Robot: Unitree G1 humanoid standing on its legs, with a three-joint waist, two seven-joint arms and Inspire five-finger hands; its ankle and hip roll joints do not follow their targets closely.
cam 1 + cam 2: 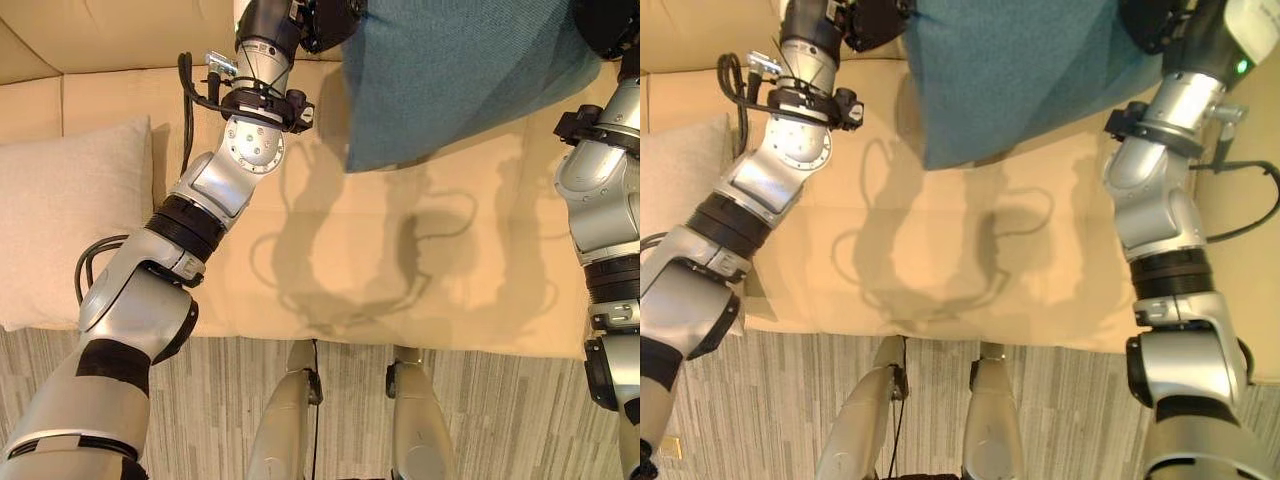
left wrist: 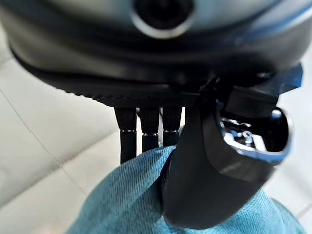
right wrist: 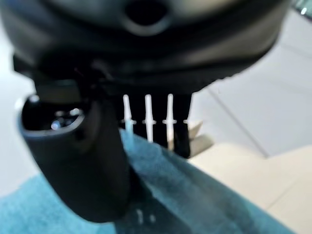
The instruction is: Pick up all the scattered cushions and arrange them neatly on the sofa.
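The beige sofa (image 1: 330, 260) spans the frame's middle. A teal cushion (image 1: 455, 75) is held raised at the upper centre, above the seat. A cream cushion (image 1: 70, 215) is seen at the left edge. The teal cushion's edges are pinched by the left hand (image 2: 214, 180) and right hand (image 3: 83, 165), thumb against fingers (image 2: 148, 131).

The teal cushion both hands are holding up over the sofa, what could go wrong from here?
1. The teal cushion is pinched at its edges by the left hand and the right hand; if one lets go first, it may swing and land crooked.
2. It hangs over the sofa seat's middle, so a drop could leave it apart from the cream cushion, not in a neat row.
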